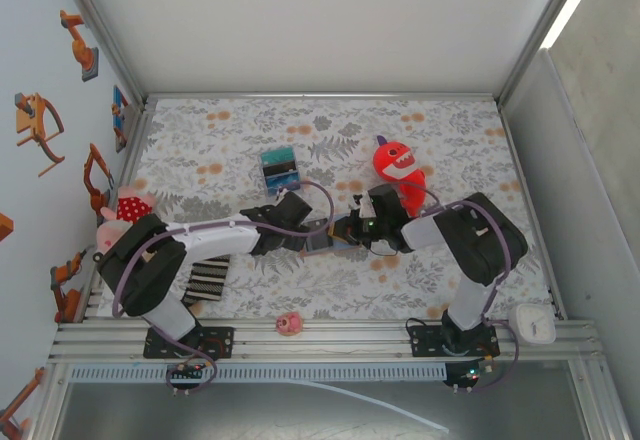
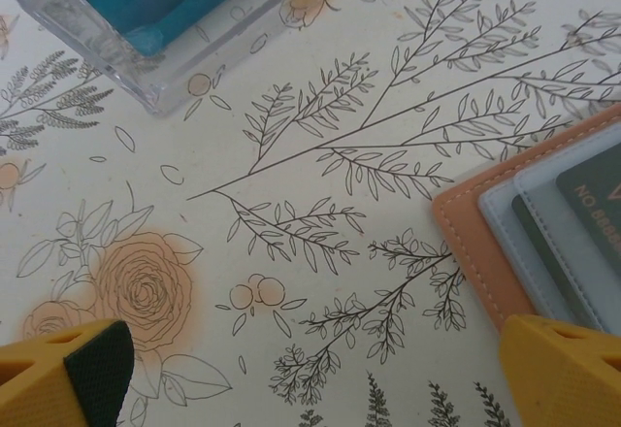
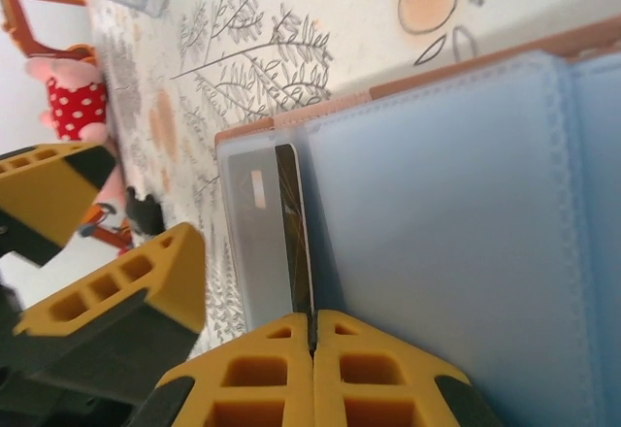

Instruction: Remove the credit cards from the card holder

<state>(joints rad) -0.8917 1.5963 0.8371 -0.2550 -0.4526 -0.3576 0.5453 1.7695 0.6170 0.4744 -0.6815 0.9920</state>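
With the card holder (image 3: pixel 437 204) open on the table (image 1: pixel 450 130) just our side of the red toy (image 1: pixel 397 168), our right claw (image 3: pixel 312 340) pinches the edge of a dark card (image 3: pixel 291 213); we should draw it out straight and flat while the wide-open, empty left claw (image 2: pixel 315 374) presses the card holder down.

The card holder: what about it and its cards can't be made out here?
- Top view: the card holder is mostly covered by the left arm and right arm.
- Left wrist view: the right frame edge cuts it off, along with the print on the green card.
- Right wrist view: the dark card pinched by the right fingers shows only a strip of its face clearly, the rest dimmed behind the sleeve.
- How many cards sit inside: cannot tell.
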